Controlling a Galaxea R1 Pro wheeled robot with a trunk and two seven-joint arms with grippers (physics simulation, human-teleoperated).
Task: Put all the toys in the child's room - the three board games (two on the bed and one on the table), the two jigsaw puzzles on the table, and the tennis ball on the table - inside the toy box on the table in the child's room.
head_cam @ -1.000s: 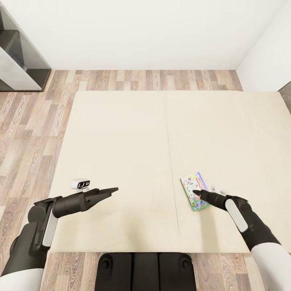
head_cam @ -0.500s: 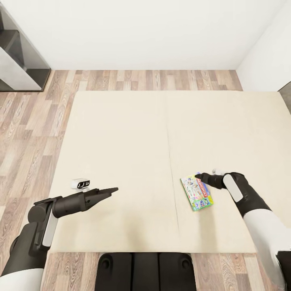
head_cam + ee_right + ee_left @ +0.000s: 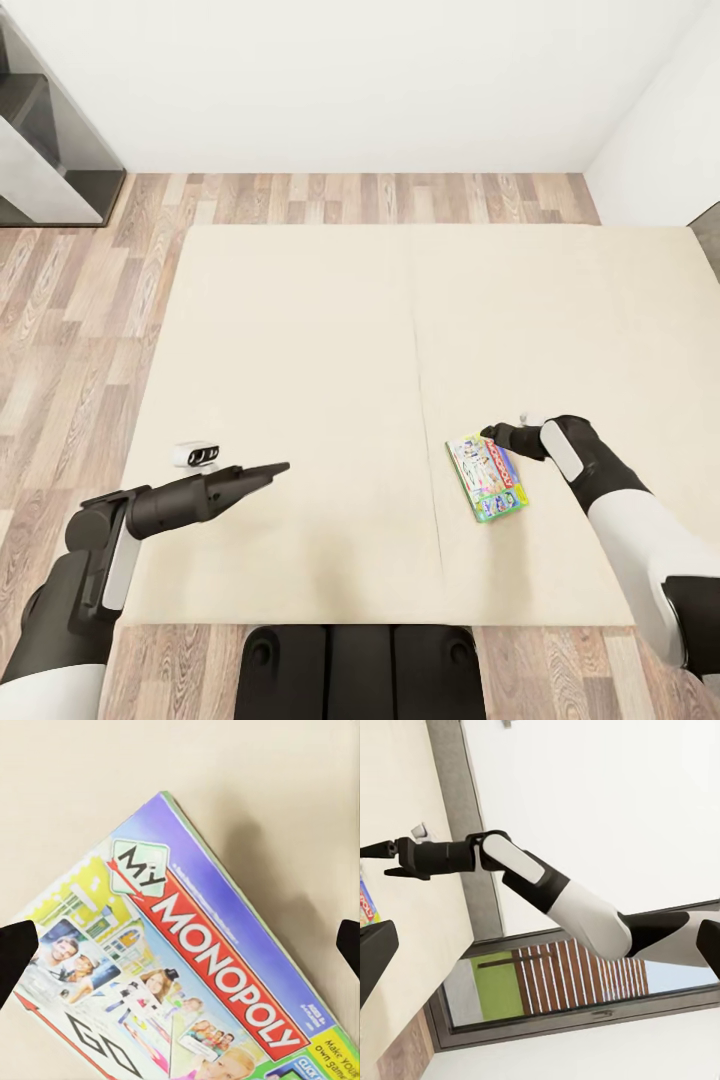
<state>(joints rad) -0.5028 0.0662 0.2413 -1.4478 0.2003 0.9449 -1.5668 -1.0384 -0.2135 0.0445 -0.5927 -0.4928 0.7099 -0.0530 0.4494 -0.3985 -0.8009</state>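
Monopoly board game [image 3: 487, 477] lies flat on the bed [image 3: 300, 330] just under the right gripper [image 3: 490, 434], whose jaws stand released, so it should straddle one thin edge before clenching.

White walls [image 3: 350, 80] above a wood-plank floor [image 3: 70, 320]. Dark grey shelving unit [image 3: 45, 150] in the far corner. Dark-framed window [image 3: 577, 982], slatted fence and grass outside.
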